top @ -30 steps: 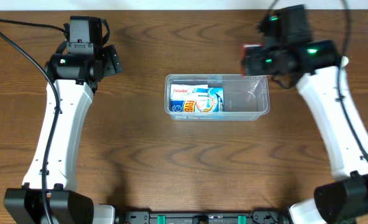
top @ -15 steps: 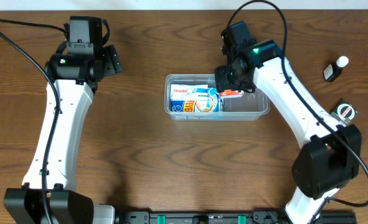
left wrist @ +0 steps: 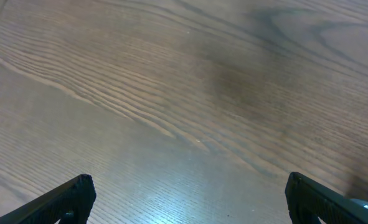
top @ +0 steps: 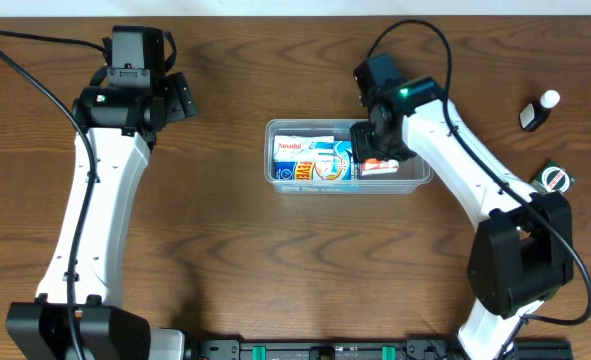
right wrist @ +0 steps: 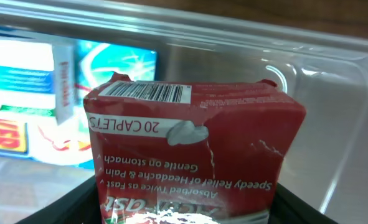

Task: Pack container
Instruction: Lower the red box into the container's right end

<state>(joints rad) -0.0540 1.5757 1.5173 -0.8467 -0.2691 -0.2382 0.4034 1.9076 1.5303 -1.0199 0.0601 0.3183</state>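
Container (top: 424,172) is holding blue boxes (top: 315,160); right tool (top: 375,152) is gripping a red box (right wrist: 190,143) inside; left tool (left wrist: 190,183) is hanging open.

The dark brown wood-grain worktop (top: 225,250) carries the clear container (top: 395,187) near its middle, standing flat. Well apart to its right lie a small dark bottle (top: 533,114) with a white cap, standing upright, and, closer to the front edge, a round dark thing (top: 555,178), perhaps a lid or a tape roll
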